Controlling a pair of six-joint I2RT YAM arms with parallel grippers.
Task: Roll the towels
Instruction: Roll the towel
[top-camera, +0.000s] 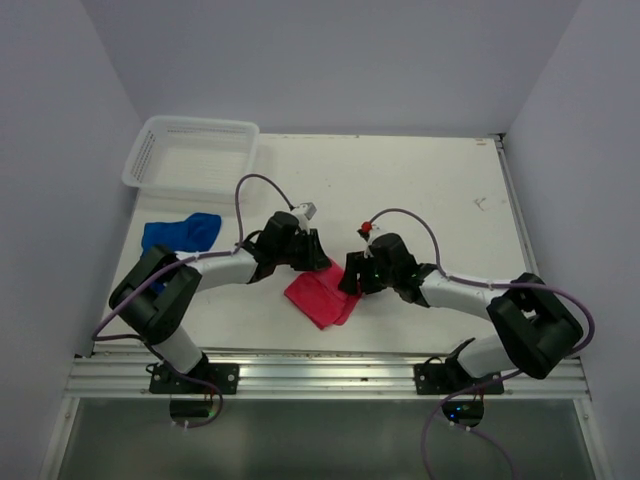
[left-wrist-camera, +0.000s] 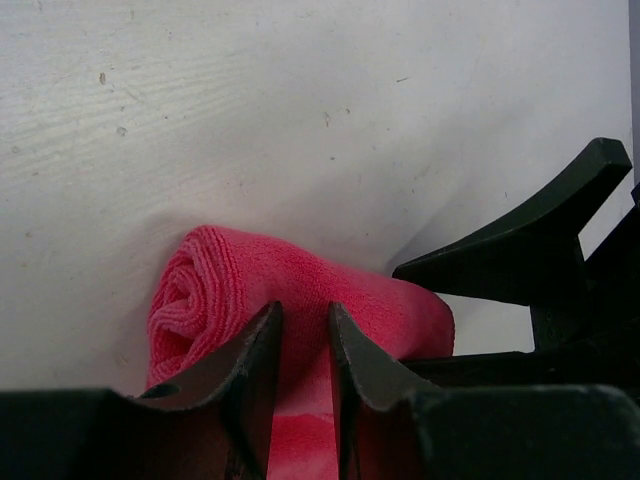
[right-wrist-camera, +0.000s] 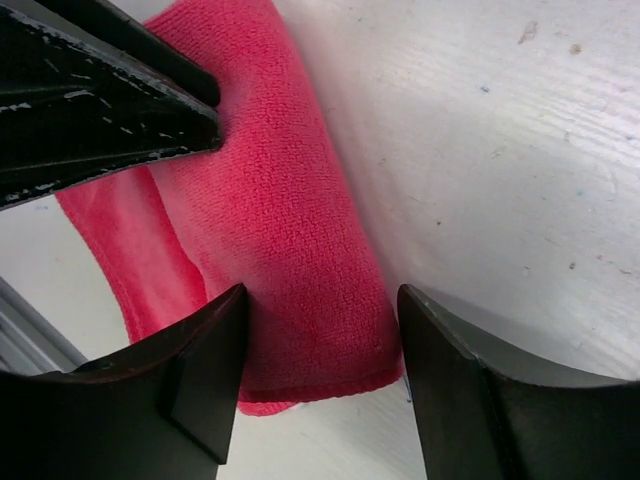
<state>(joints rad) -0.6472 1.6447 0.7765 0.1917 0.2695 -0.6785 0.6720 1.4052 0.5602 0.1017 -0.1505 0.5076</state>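
Jaws of the left gripper (left-wrist-camera: 303, 315) pinched the part-rolled pink-red cloth towel (left-wrist-camera: 300, 272), with right gripper (right-wrist-camera: 320, 298) jaws spread astride it; both ends needed turning together for a tight roll.

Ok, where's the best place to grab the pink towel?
Take the pink towel across the middle of its rolled part, straight down from above. The roll lies on its side on the table, a narrow cylinder; pulling the loose flap beside it would likely unroll it.

Middle towel (top-camera: 318, 297) on table (top-camera: 420, 200); left towel (top-camera: 182, 232) lies before the basket (top-camera: 200, 121)
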